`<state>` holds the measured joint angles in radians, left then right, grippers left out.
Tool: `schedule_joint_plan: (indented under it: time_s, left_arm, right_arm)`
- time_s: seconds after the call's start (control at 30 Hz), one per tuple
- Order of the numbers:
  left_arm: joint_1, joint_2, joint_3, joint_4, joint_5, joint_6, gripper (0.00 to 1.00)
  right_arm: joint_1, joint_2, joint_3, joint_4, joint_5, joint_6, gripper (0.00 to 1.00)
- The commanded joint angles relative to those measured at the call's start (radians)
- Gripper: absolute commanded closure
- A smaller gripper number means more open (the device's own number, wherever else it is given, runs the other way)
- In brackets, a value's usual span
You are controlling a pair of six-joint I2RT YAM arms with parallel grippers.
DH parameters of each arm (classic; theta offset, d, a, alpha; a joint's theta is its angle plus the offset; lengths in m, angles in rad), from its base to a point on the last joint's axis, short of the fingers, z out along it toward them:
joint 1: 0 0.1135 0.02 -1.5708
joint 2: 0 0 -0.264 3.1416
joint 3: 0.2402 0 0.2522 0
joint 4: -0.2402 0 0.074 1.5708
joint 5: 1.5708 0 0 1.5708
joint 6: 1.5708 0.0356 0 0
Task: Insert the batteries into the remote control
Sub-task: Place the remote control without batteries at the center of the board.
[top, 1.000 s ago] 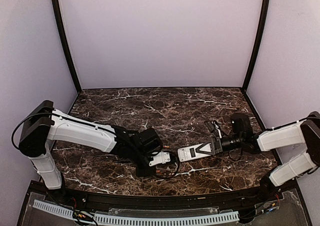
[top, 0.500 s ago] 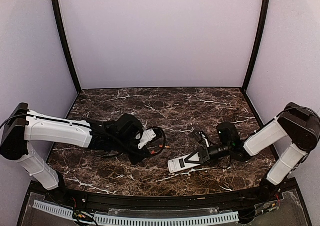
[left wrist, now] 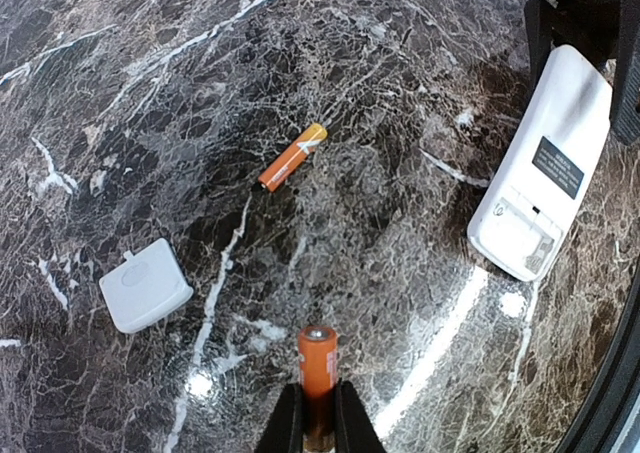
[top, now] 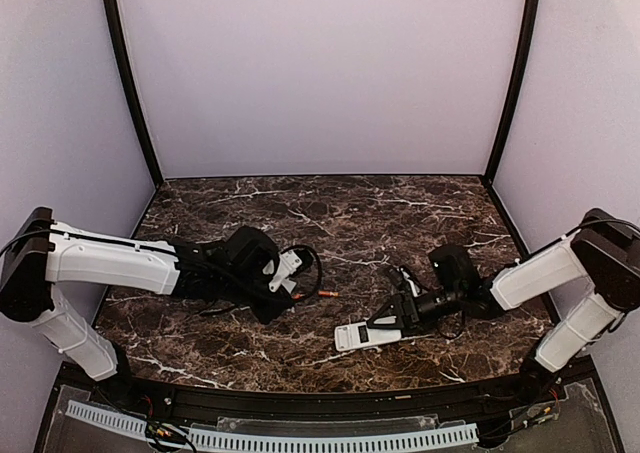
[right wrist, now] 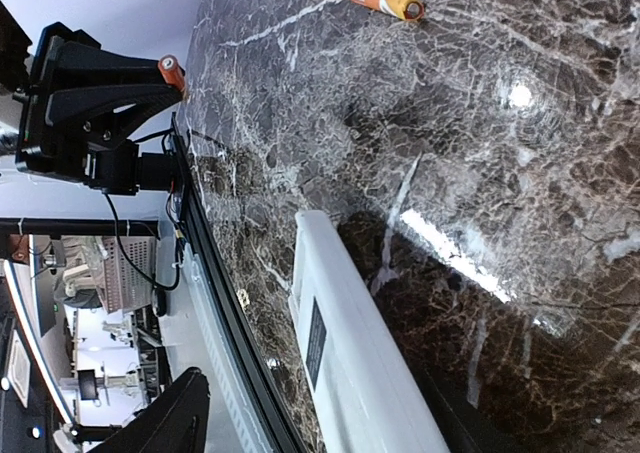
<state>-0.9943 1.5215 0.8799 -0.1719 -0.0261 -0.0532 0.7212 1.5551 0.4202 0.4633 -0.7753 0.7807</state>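
Note:
The remote control (top: 363, 335) lies back up on the marble, white with a dark label, its battery bay (left wrist: 520, 241) uncovered at one end. My right gripper (top: 400, 313) is open around its far end; in the right wrist view the remote (right wrist: 350, 373) runs between the spread fingers (right wrist: 150, 423) with a clear gap on one side. My left gripper (left wrist: 318, 423) is shut on one orange battery (left wrist: 318, 368), which sticks out past the fingertips above the table. The other battery (left wrist: 293, 157) lies loose on the marble (top: 327, 294), between the two grippers.
A small white square cover (left wrist: 145, 285) lies flat to the left of the loose battery. A black cable loops beside the left gripper (top: 310, 268). The table's black front rail (top: 320, 398) runs just below the remote.
The right gripper brought the remote down and to the left onto the table, then opened. The left arm drew back to the left with its battery.

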Motion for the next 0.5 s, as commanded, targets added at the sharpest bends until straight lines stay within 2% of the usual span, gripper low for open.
schedule_joint_plan:
  time_s: [0.0, 0.1, 0.27, 0.3, 0.4, 0.47]
  left_arm:
    - [0.015, -0.045, -0.016, 0.011, -0.014, -0.032, 1.0]
    - [0.023, -0.047, -0.015, 0.014, -0.011, -0.041, 1.0]
    - [0.032, -0.048, -0.013, 0.017, -0.003, -0.045, 1.0]
    - [0.032, -0.047, -0.012, 0.016, -0.002, -0.043, 1.0]
    - [0.034, -0.048, -0.012, 0.015, 0.0, -0.039, 1.0]
    - [0.035, -0.048, -0.013, 0.016, 0.008, -0.038, 0.99]
  right_arm:
    - [0.014, -0.105, 0.075, -0.362, 0.062, -0.184, 0.29]
    - [0.027, -0.119, 0.114, -0.521, 0.092, -0.277, 0.28]
    - [0.057, -0.085, 0.158, -0.68, 0.138, -0.391, 0.21]
    - [0.064, -0.082, 0.168, -0.708, 0.155, -0.411, 0.14]
    - [0.07, -0.083, 0.192, -0.773, 0.193, -0.464, 0.03]
    - [0.073, -0.101, 0.205, -0.797, 0.225, -0.496, 0.01]
